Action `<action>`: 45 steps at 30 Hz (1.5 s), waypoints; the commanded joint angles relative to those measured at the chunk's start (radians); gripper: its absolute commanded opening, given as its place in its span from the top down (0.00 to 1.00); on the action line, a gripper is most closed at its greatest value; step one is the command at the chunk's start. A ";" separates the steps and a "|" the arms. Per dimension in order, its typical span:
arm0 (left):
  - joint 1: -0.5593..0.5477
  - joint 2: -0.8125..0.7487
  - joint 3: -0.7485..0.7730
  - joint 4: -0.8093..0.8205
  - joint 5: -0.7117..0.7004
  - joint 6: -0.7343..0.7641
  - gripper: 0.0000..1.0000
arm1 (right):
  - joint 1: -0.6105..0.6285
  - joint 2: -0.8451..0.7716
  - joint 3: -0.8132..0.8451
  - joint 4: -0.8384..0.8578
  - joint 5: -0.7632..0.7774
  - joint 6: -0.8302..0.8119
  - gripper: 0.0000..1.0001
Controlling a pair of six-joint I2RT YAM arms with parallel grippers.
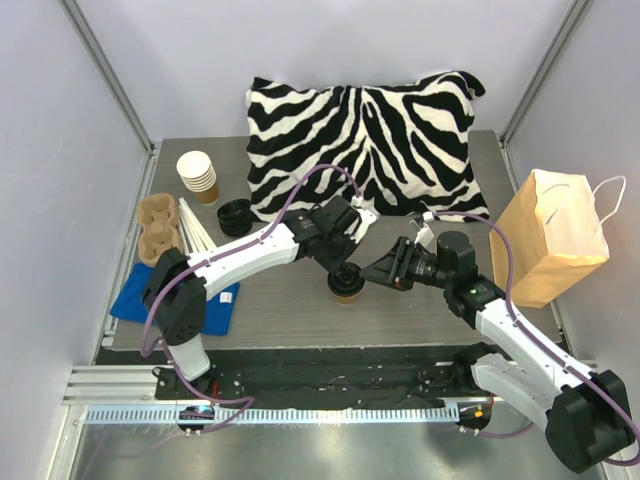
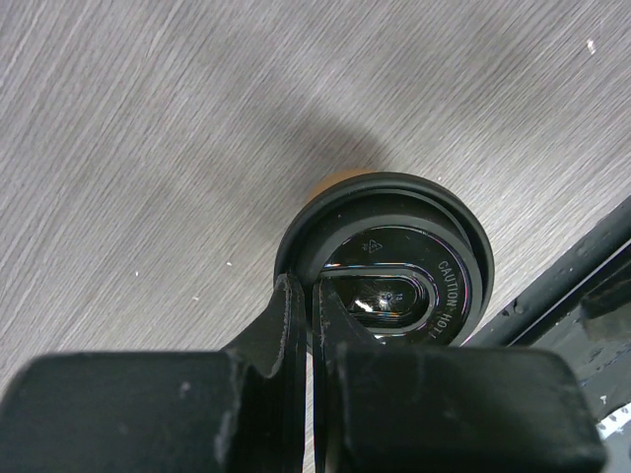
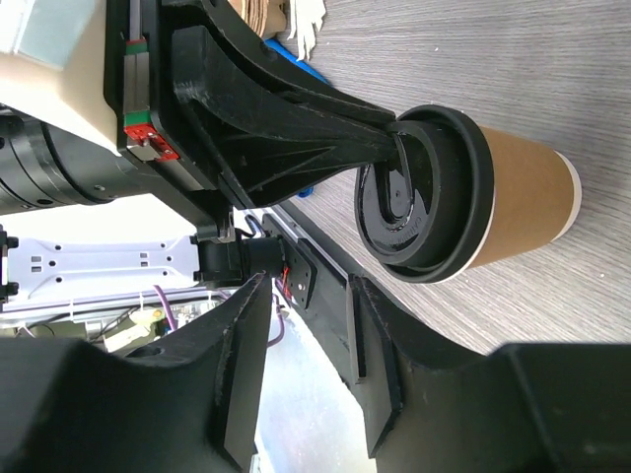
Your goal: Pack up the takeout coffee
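The takeout coffee [image 1: 346, 287], a brown paper cup with a black lid, stands upright near the table's front edge. My left gripper [image 1: 345, 266] reaches it from above. In the left wrist view the gripper [image 2: 311, 301] is shut on the lid's [image 2: 394, 246] near rim, one finger outside the rim and one inside. My right gripper [image 1: 379, 272] is open and empty just right of the cup. In the right wrist view its jaws [image 3: 306, 325] stand apart beside and below the cup [image 3: 518, 197], without touching it.
A brown paper bag [image 1: 555, 240] with white handles stands at the right. A zebra pillow [image 1: 365, 140] lies at the back. At the left are lidless cups [image 1: 198, 175], black lids [image 1: 236, 216], a cardboard carrier [image 1: 160, 228] and a blue cloth [image 1: 180, 300].
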State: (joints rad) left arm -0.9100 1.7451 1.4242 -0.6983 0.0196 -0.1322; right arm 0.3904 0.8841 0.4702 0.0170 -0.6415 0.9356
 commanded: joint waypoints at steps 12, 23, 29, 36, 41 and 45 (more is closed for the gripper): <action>-0.004 0.033 0.012 0.008 -0.010 -0.018 1.00 | 0.027 0.075 -0.044 0.129 -0.007 0.019 0.66; -0.004 0.034 0.013 0.005 -0.007 -0.018 1.00 | 0.059 0.217 -0.016 0.263 -0.024 0.037 0.73; -0.004 0.036 0.015 0.003 -0.009 -0.017 1.00 | 0.067 0.260 -0.012 0.333 -0.058 0.107 0.79; -0.006 0.030 0.005 0.003 -0.010 -0.014 1.00 | 0.065 0.295 -0.051 0.337 -0.043 0.146 0.85; -0.004 0.027 0.002 0.002 -0.010 -0.006 1.00 | 0.065 0.315 -0.077 0.284 -0.026 0.134 0.87; -0.004 0.027 0.001 -0.004 -0.004 -0.003 1.00 | 0.054 0.349 -0.091 0.268 -0.027 0.155 0.91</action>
State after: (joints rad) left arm -0.9104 1.7550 1.4326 -0.6895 0.0196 -0.1486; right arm 0.4496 1.1923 0.4042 0.3172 -0.6796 1.0813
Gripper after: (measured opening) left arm 0.026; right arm 0.108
